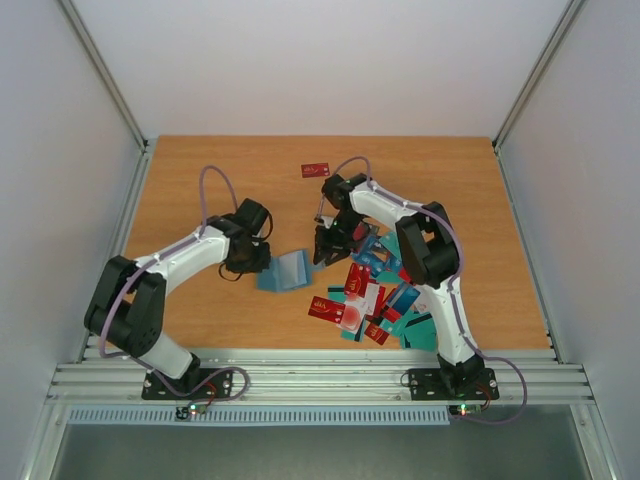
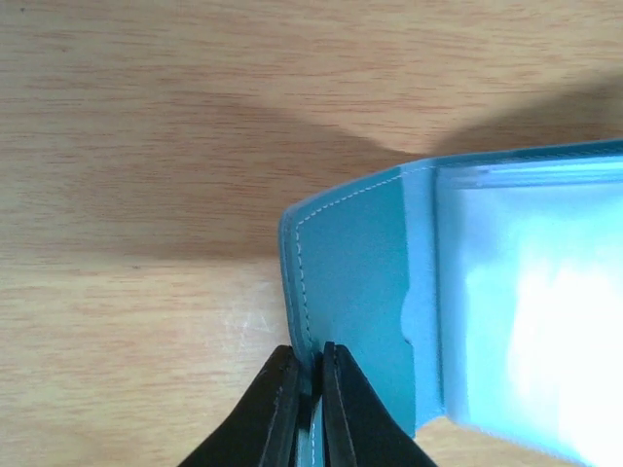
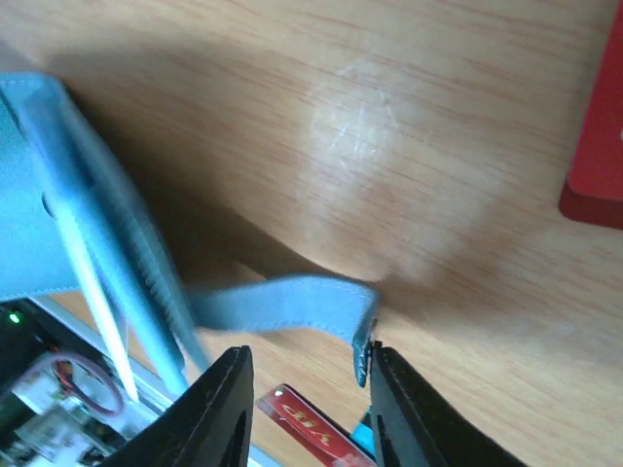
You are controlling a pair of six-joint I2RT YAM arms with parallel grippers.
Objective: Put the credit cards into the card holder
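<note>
The teal-blue card holder stands open on the wooden table between the two arms. My left gripper is shut on the holder's stitched left edge; in the left wrist view the fingers pinch that flap. My right gripper is open just right of the holder. In the right wrist view the holder's blue strap curls between the fingers, its tip against the right finger. The credit cards lie in a heap of red, teal, blue and white under the right arm.
A single red card lies apart at the back middle of the table. A red card shows below the right fingers, and another red one at the right edge of that view. A metal rail runs along the front edge.
</note>
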